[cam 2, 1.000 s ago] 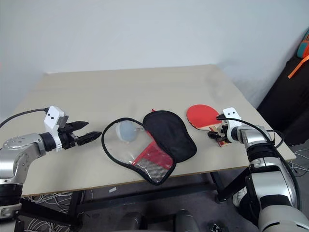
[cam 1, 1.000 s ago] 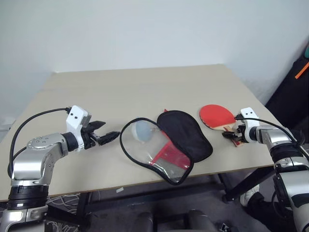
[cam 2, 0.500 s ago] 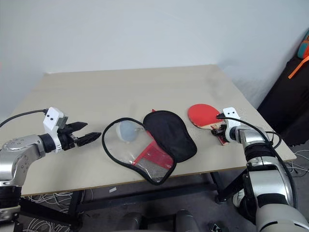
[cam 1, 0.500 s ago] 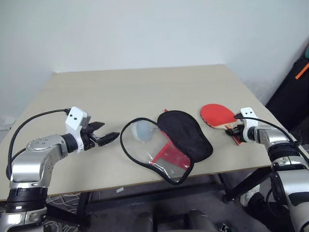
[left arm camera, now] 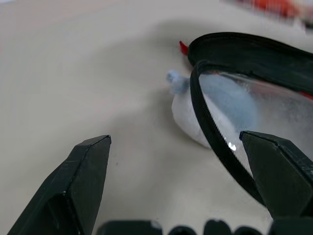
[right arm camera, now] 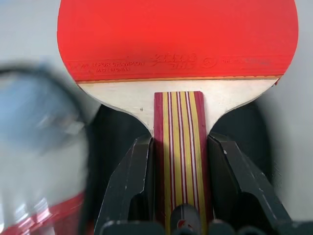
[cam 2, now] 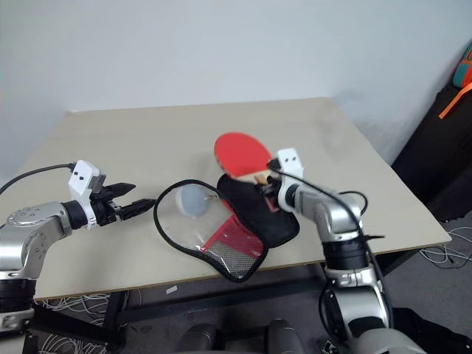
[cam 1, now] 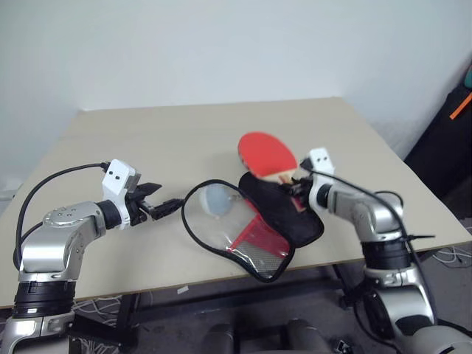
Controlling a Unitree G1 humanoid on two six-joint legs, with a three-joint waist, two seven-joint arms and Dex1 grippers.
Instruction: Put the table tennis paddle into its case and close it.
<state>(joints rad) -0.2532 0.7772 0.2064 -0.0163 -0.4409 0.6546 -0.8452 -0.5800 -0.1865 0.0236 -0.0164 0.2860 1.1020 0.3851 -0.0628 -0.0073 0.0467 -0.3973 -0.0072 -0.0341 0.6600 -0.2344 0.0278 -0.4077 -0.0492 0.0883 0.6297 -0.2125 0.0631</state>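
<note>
Clamped on the striped wooden handle, my right gripper holds the table tennis paddle by its short grip, one black finger pressed against each side of the handle. From the head views, that hand sits above the middle of the table, and the paddle's round red face reaches away from me, over the far end of the case. The red blade is held up clear of the tabletop. Seen along my right wrist, the red rubber carries a line of small printed lettering just above the pale wood shoulder, and the dark fabric of the case lies under the handle. The case lies opened out flat near the table's front edge: its black-lined half spreads to my right, directly beneath my right hand, while the half with the clear plastic panel and black trim lies to my left, with a strip of red and mesh at the near end. Behind that clear panel sits a small pale plush toy, up at the rounded far end. My left gripper hovers just beside the left rim of the clear half, its two fingers spread wide apart and holding nothing, pointing towards the case. Through my left wrist view, the black zip-edged rim curves between those fingers, with the plush toy just behind it.
</note>
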